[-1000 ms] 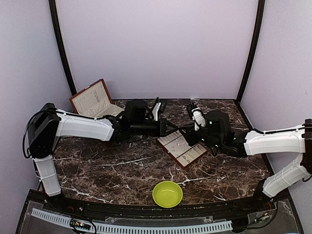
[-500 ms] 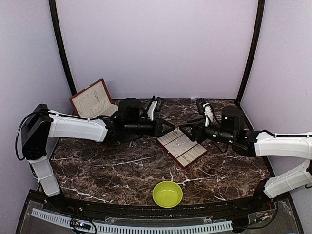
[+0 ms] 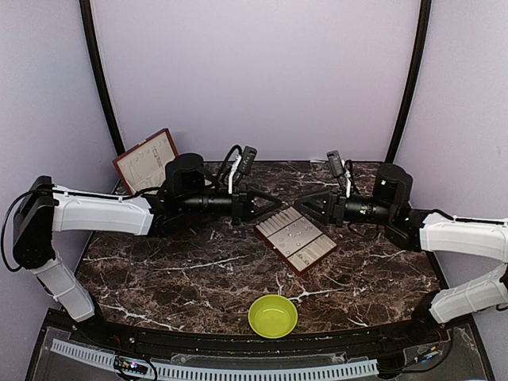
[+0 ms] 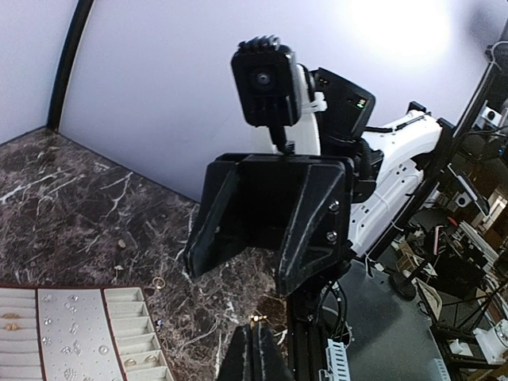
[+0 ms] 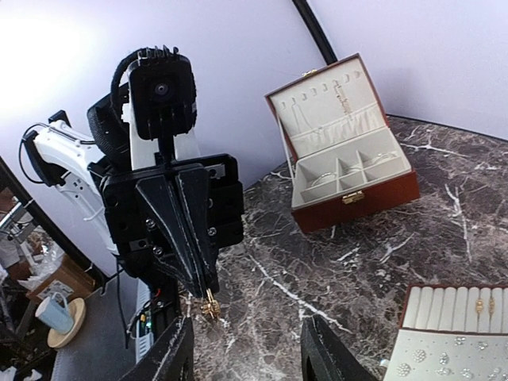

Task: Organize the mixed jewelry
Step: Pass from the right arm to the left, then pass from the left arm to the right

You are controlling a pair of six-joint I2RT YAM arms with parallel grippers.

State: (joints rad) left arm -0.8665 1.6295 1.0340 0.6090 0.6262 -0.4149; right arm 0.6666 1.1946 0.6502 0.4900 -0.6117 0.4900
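My left gripper (image 4: 255,332) is shut, with a tiny gold jewelry piece (image 4: 259,319) pinched at its fingertips. The right wrist view shows that same piece (image 5: 209,304) hanging from the left gripper (image 5: 198,278). My right gripper (image 5: 248,325) faces it, open and holding nothing, a short gap away. In the top view the two grippers (image 3: 266,205) (image 3: 305,208) point at each other above the far corner of the tray (image 3: 295,240). One loose ring (image 4: 159,282) lies on the marble. The tray (image 4: 71,333) holds small pale studs and rings in its rows.
The red-brown hinged box (image 5: 349,151) stands open at the back left (image 3: 147,163), cream lined, with a thin hoop in one compartment. A lime-green bowl (image 3: 273,315) sits near the front edge. Lilac walls close in the table behind and at both sides.
The two grippers were together over the tray's far corner and have drawn apart, the left one going left and the right one going right. The right jaws have opened.
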